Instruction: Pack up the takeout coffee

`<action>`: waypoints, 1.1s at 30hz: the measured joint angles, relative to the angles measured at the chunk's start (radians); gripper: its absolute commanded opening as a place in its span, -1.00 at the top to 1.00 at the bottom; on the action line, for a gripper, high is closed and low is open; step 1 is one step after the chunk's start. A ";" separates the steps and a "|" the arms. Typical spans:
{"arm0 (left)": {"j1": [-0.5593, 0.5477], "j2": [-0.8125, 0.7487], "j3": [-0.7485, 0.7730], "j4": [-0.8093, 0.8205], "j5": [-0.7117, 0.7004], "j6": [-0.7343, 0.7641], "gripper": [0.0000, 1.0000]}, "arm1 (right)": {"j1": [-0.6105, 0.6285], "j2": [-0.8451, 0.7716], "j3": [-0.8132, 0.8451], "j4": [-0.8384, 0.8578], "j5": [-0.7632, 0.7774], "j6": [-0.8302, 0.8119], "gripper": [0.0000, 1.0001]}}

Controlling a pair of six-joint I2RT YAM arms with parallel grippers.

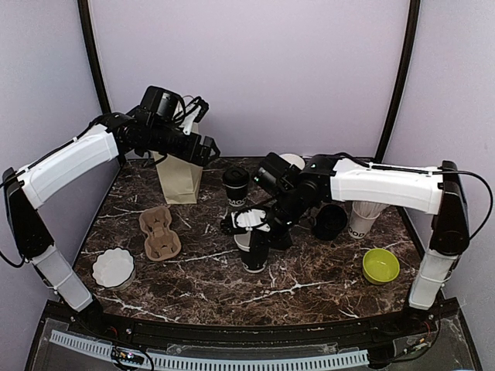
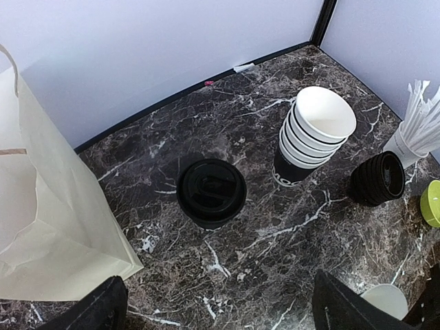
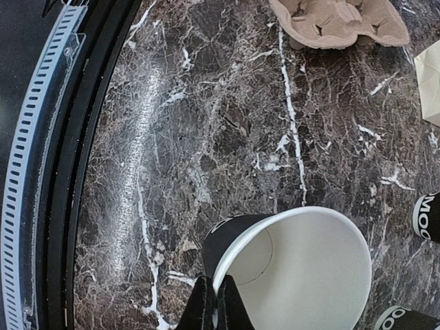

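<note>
Pinching rim of lidless paper cup: right pincer, closed on it. Cup mouth up, long axis near vertical, body beneath pincer. Left pincer: spread wide, empty. Lidded cup: upright, lid up, just ahead of it, beside paper bag.

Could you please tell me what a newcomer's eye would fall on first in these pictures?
The right gripper, shut on the rim of a lidless paper cup at mid-table, draws the eye first. Next comes the left gripper, wide open and hovering at the back left, where a cream paper bag stands with a lidded cup beside it.
</note>
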 measured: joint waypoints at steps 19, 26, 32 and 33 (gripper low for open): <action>0.000 0.000 -0.027 0.008 0.026 0.018 -0.88 | 0.021 0.031 0.096 -0.131 0.004 -0.053 0.40; 0.000 0.000 -0.039 0.017 0.077 0.023 -0.72 | -0.142 -0.034 0.113 -0.190 0.073 -0.063 0.56; 0.000 0.000 -0.047 0.022 0.113 0.024 -0.71 | -0.330 -0.037 0.086 -0.187 0.208 -0.064 0.60; 0.000 0.000 -0.047 0.023 0.118 0.024 -0.71 | -0.359 -0.037 0.077 -0.182 0.229 -0.067 0.59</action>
